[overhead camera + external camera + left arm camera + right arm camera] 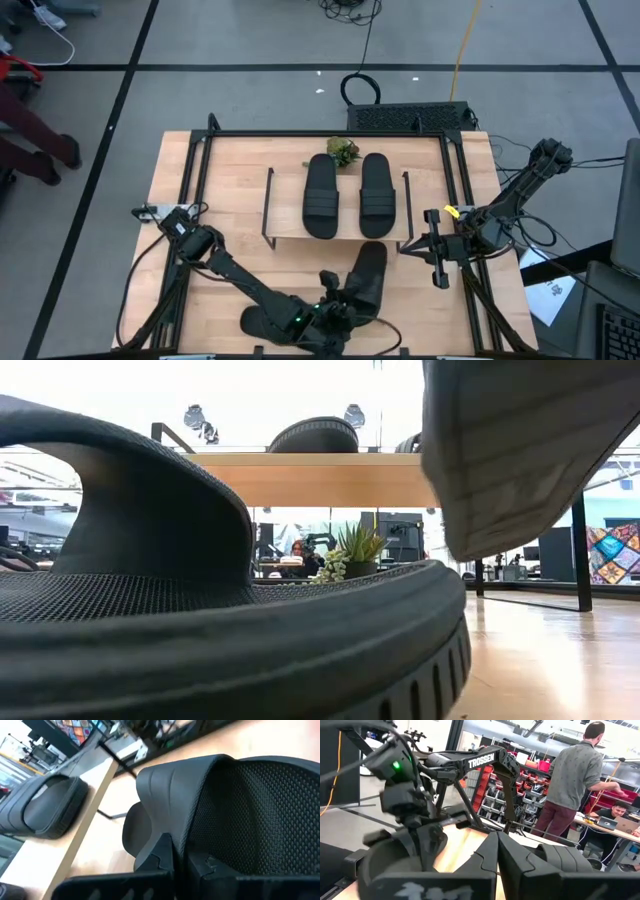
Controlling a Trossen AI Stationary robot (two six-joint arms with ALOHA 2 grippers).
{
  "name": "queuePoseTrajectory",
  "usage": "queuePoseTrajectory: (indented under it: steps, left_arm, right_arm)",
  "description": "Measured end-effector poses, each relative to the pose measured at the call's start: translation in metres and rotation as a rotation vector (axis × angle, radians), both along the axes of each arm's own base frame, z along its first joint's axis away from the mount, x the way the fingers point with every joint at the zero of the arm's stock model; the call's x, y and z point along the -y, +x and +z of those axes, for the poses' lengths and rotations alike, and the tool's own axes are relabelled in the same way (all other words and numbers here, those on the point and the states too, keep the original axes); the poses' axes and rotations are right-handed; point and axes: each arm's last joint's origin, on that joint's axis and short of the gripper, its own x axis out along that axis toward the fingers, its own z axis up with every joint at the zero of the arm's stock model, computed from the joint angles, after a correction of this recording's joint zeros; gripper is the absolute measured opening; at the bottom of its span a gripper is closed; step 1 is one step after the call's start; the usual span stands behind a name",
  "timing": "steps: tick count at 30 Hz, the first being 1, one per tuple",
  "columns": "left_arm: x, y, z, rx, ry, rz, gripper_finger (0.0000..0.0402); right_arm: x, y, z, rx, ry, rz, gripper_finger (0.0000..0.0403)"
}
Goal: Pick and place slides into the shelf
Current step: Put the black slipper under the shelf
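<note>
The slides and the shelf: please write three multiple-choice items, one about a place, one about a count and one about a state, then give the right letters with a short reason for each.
1. Where is the small plant?
A. behind the shelf
B. at the table's front edge
C. on a slide

2. How many slides lie on the shelf's top board?
A. none
B. two
C. four

3. What is the left gripper doing?
A. hanging open over bare wood
B. gripping a slide
C. resting on the shelf

Answers:
1 A, the high view shows the plant past the shelf's far edge.
2 B, one slide and another lie side by side.
3 B, its fingers close on the strap.
</note>
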Motion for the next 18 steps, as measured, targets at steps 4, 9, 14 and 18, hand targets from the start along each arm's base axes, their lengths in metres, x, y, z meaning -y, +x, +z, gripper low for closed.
queuePoseTrajectory:
  steps: [4, 9, 14, 18]
  left_arm:
    - [-0.012, 0.007, -0.005, -0.025, 0.020, 0.020, 0.0000]
    - [-0.027, 0.017, -0.010, -0.043, 0.043, 0.051, 0.0000]
    - [-0.043, 0.026, -0.018, -0.078, 0.073, 0.069, 0.0000]
    - [-0.054, 0.033, -0.023, -0.094, 0.087, 0.087, 0.0000]
  right_arm:
    - [0.000, 0.000, 0.000, 0.000, -0.001, 0.000, 0.0000]
    - [0.000, 0.000, 0.001, 0.006, 0.000, 0.000, 0.0000]
    - [0.000, 0.000, 0.001, 0.007, -0.003, 0.000, 0.0000]
    - [0.000, 0.000, 0.001, 0.007, -0.003, -0.001, 0.0000]
